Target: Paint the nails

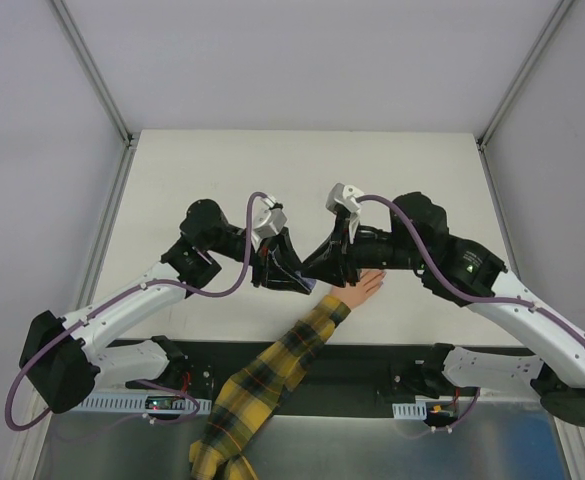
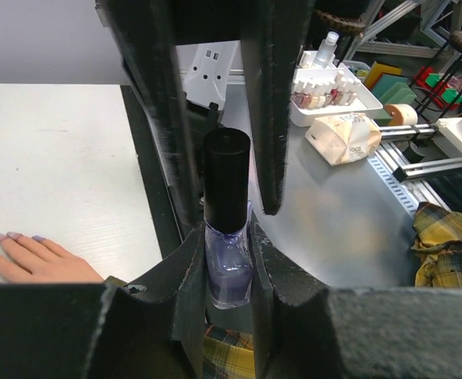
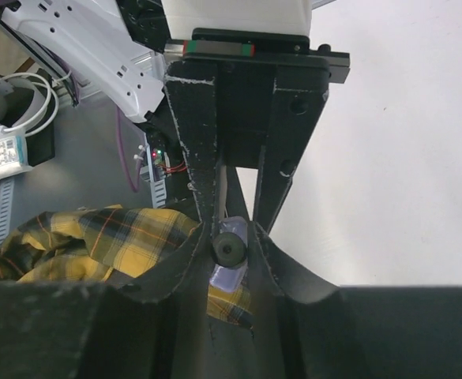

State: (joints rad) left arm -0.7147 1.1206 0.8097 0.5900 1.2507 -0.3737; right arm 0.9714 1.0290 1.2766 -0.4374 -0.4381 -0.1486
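Nails, lilac-tinted, lie on a person's fingers flat on the white bench, between grey walls. Left hand clamps a purple bottle; right hand is closing on its black cap.

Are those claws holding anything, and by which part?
Only the left one holds the purple bottle: the left gripper clamps its glass body, the right gripper is still closing on its black cap.
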